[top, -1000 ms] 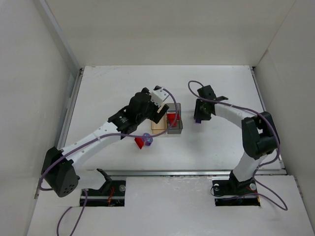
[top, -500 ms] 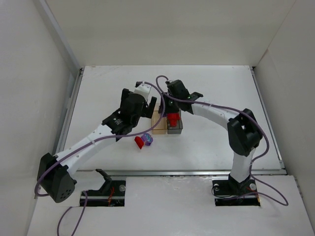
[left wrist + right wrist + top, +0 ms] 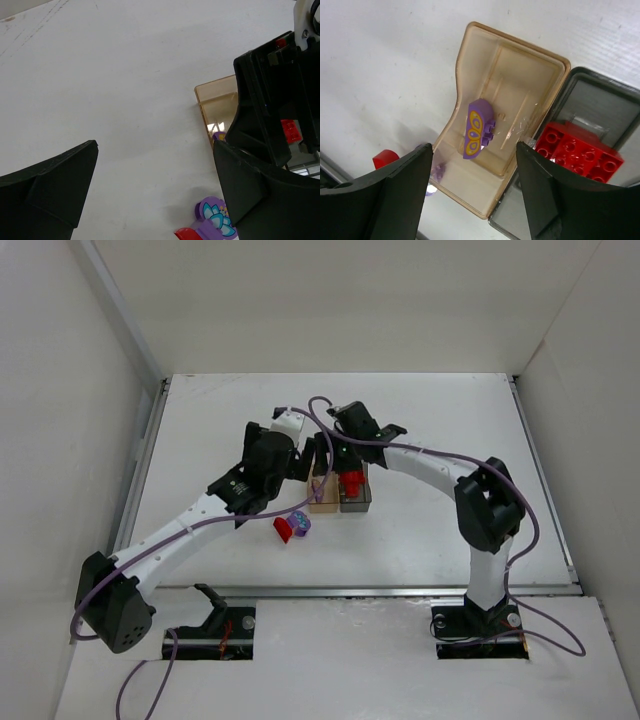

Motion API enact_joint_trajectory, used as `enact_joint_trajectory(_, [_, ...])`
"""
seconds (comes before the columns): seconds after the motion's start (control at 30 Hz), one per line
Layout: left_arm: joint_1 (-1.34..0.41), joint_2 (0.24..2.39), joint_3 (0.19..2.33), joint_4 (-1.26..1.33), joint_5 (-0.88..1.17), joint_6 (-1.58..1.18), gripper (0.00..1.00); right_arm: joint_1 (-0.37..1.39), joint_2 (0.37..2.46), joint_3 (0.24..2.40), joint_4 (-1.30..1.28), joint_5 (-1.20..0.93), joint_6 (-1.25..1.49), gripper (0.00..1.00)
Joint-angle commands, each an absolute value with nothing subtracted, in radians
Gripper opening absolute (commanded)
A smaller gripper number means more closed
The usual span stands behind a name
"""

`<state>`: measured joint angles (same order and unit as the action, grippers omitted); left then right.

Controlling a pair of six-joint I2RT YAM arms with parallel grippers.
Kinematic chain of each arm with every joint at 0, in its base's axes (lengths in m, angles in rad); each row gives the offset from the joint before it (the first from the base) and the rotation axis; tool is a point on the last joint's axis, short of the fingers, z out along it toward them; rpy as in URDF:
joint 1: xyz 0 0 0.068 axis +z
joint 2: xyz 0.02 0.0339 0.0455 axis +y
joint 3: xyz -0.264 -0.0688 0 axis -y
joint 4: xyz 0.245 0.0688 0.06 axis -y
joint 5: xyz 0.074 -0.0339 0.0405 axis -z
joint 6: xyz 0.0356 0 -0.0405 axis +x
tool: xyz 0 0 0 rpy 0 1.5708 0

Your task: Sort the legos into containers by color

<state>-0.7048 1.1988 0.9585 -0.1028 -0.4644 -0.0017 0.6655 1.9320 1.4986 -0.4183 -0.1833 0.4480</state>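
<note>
Two legos lie loose on the worktop [image 3: 450, 420], low and left of centre in the top view: a loose red brick [image 3: 283, 530] and a round purple piece [image 3: 300, 522], touching or nearly so. The containers stand side by side in the middle of that view. The tan bin [image 3: 520, 65] holds a purple brick [image 3: 477, 129], and the grey bin [image 3: 600, 105] holds a red block [image 3: 577, 150].

The right gripper [image 3: 474, 149] hangs directly above the tan bin, jaws apart with nothing between them. The left gripper [image 3: 155, 150] is spread wide and empty just left of that bin, and the loose pair shows at the bottom edge of its wrist view.

Crowding looks like the main hazard. Both arms meet over the same small patch, so a reach by either one could clip the other or knock a bin. The bins look light, and a nudge might slide or tip them and spill what is already sorted. The loose pair sits so close together that wide jaws coming down could catch both colours at once. They could also push one piece away while closing on the other.
</note>
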Motion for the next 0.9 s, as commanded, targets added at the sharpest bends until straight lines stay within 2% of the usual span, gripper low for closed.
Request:
enact_joint_trajectory(0.0, [-0.703,1.164,0.951,-0.081,-0.48,-0.008,0.99,0.676,1.853,1.574,-0.475,-0.158,0.307,0.73])
enact_joint_trajectory(0.07, [-0.693,1.164,0.951,-0.072,-0.48,-0.008,0.99,0.66,1.815,1.583,-0.514,-0.13,0.231,0.73])
enact_joint_trajectory(0.2, [-0.693,1.155,0.942,-0.063,-0.526,0.003,0.99,0.574,1.801,1.555,-0.561,-0.221,-0.039,0.73])
enact_joint_trajectory(0.27, [-0.693,1.155,0.942,-0.063,-0.548,0.003,0.99,0.54,1.813,1.545,-0.571,-0.221,-0.13,0.69])
enact_joint_trajectory(0.57, [-0.675,1.155,0.942,-0.063,-0.548,0.021,0.99,0.551,1.758,1.356,-0.411,-0.244,-0.576,0.69])
enact_joint_trajectory(0.87, [-0.657,1.175,0.951,-0.031,-0.516,0.04,0.99,0.594,1.801,1.356,-0.399,-0.183,-0.657,0.67])
